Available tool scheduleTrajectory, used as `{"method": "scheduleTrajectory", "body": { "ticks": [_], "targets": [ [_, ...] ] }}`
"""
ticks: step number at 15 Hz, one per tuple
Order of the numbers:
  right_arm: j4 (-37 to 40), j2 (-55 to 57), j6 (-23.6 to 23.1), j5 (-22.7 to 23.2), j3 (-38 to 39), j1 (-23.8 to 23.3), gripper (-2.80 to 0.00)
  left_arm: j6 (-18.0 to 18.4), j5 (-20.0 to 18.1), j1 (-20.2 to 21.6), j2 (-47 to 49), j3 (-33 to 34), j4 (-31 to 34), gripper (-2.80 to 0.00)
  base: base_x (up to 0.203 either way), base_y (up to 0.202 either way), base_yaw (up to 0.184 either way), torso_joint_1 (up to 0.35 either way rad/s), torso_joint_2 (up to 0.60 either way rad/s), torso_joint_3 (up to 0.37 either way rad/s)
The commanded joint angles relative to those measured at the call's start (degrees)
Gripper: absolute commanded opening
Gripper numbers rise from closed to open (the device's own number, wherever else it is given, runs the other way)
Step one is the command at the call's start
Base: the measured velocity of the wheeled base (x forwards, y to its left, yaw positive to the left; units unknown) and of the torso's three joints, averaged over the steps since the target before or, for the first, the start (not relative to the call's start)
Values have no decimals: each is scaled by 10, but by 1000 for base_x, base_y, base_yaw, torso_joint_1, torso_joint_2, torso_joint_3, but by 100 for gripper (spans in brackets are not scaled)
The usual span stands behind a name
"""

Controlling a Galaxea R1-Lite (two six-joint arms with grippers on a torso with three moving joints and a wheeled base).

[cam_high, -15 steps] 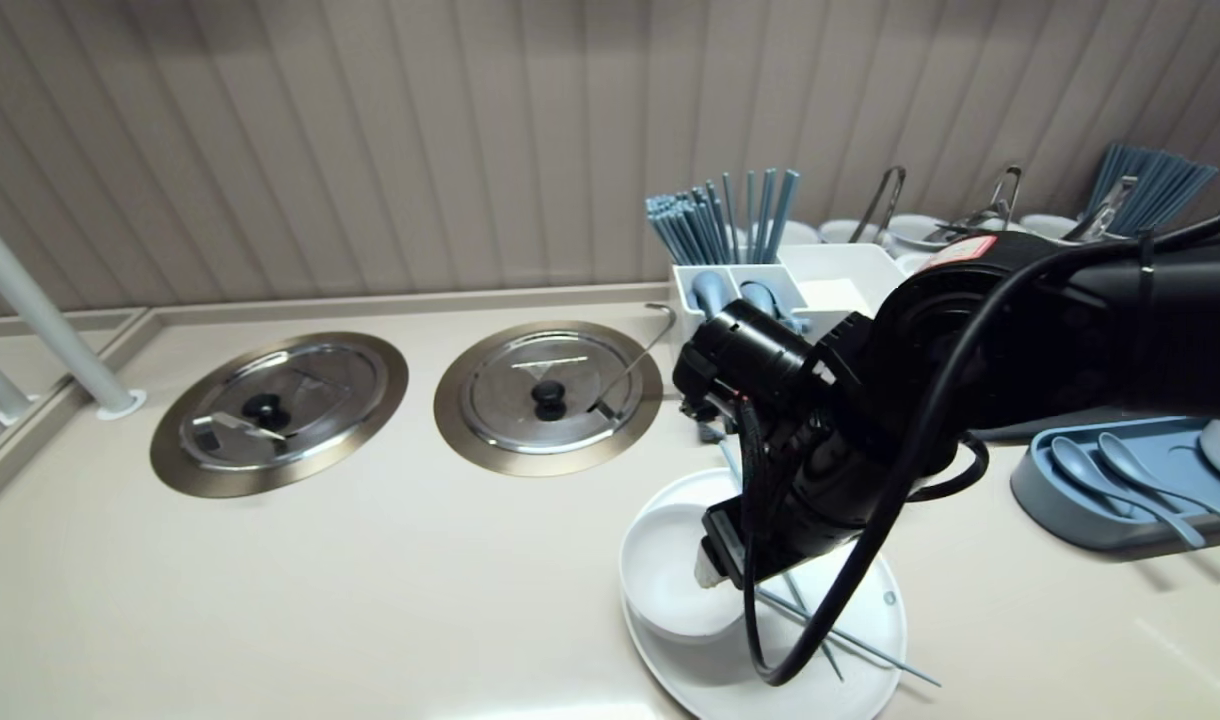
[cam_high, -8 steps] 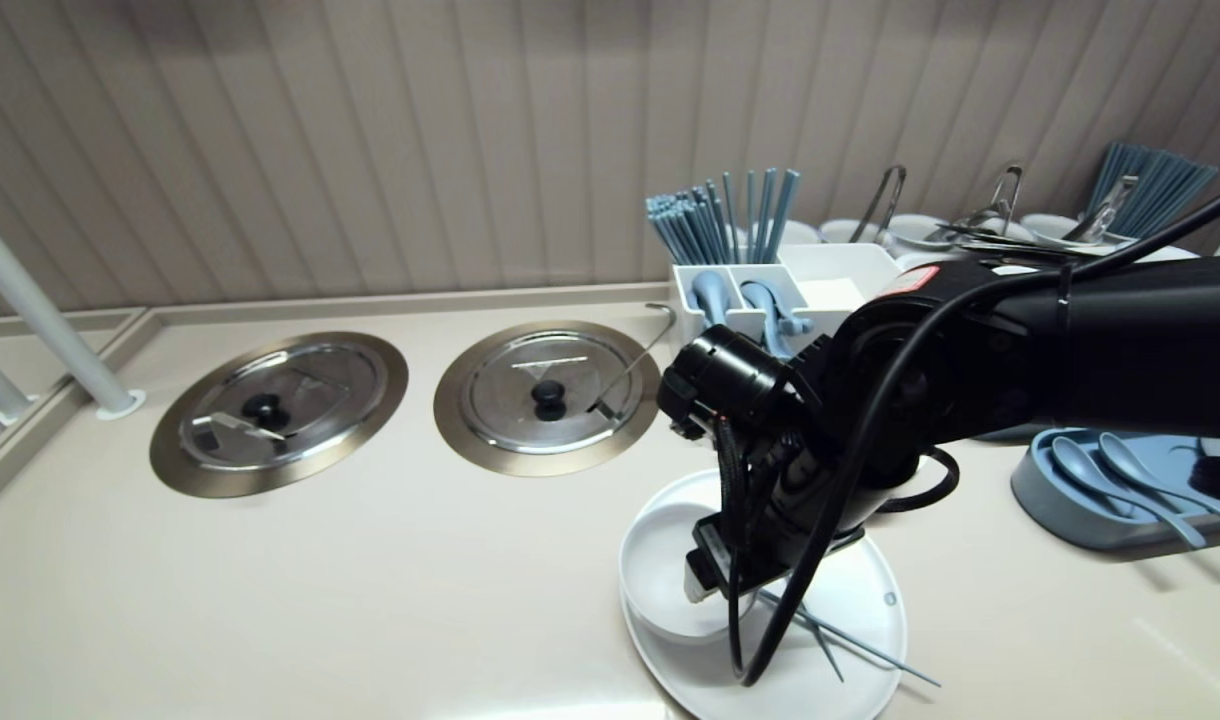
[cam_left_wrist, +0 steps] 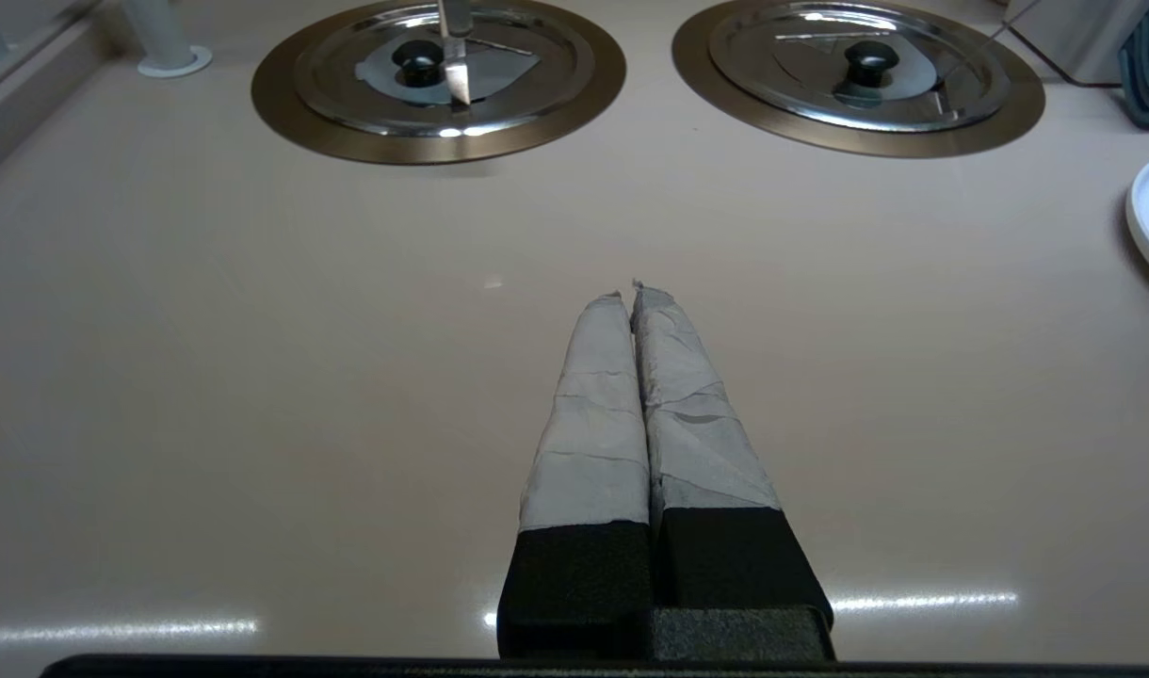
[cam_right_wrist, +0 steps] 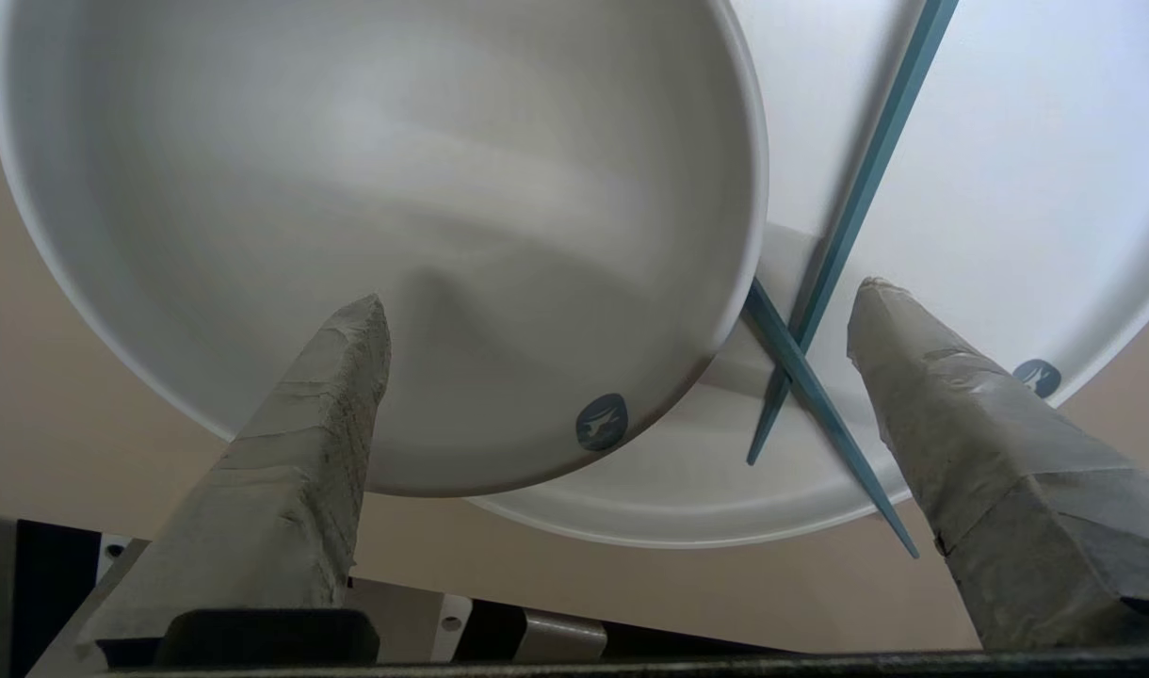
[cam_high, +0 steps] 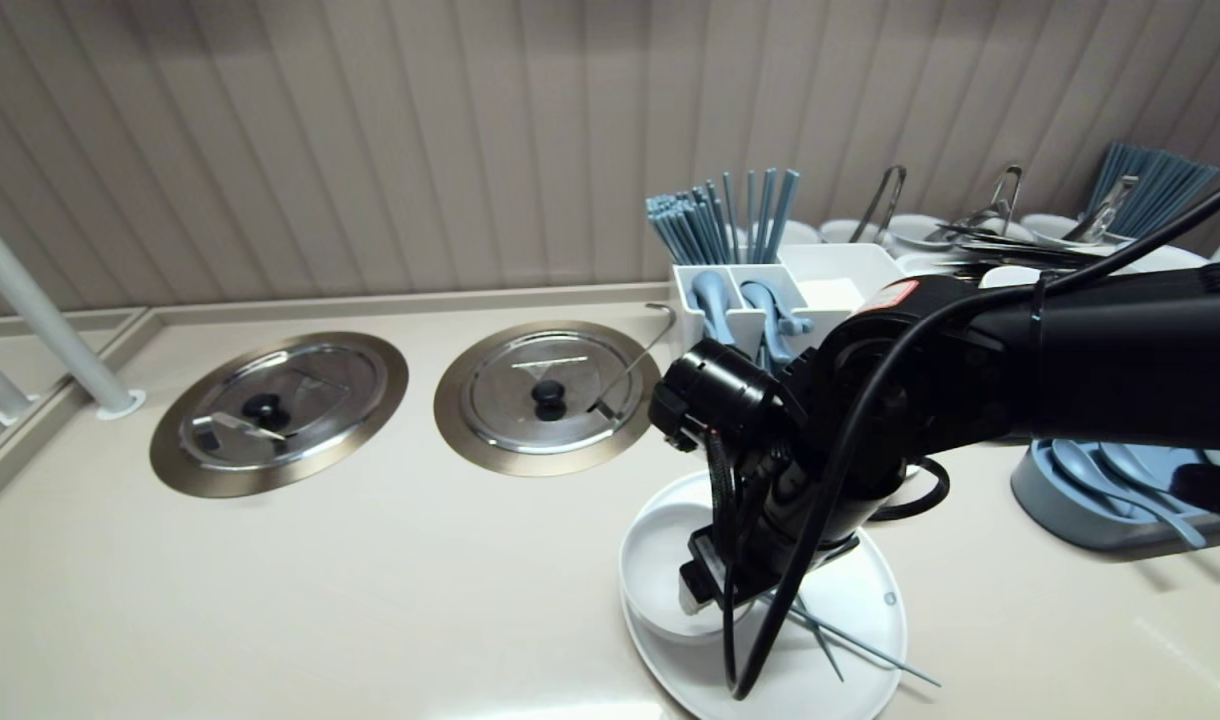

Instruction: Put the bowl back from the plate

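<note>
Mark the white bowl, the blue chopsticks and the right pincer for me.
white bowl (cam_right_wrist: 377,188), right wrist view, inner wall.
blue chopsticks (cam_right_wrist: 866,179), right wrist view, mid-shaft of one stick.
right pincer (cam_right_wrist: 617,292), right wrist view, midway between its open fingertips.

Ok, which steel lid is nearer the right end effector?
The right-hand lid, with the hooked handle sticking out; the other lid sits farther left.

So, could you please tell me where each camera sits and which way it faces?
Head: on the robot's head, looking down over the counter; right arm shows.
Left wrist: behind the shut left gripper, facing two steel lids.
Right wrist: behind the open right gripper, over bowl, plate, chopsticks.
Shared: head and right wrist both show the bowl.
</note>
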Motion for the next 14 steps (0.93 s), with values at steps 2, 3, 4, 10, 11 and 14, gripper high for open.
{"method": "scheduleTrajectory", "body": {
  "ticks": [2,3,4,10,11,14],
  "targets": [
    [3,1,1,-1,1,2,-280,0,0,0,0,4,0,-280,0,0,0,0,0,0],
    [3,1,1,-1,1,2,-280,0,0,0,0,4,0,-280,0,0,0,0,0,0],
    [3,1,1,-1,1,2,-280,0,0,0,0,4,0,-280,0,0,0,0,0,0],
    [4,-2,5,-19,2,3,-280,0,0,0,0,4,0,-280,0,0,0,0,0,0],
    [4,-3,5,-21,2,3,-280,0,0,0,0,4,0,-280,0,0,0,0,0,0],
    [4,-4,9,-21,1,5,-280,0,0,0,0,4,0,-280,0,0,0,0,0,0]
  ]
}}
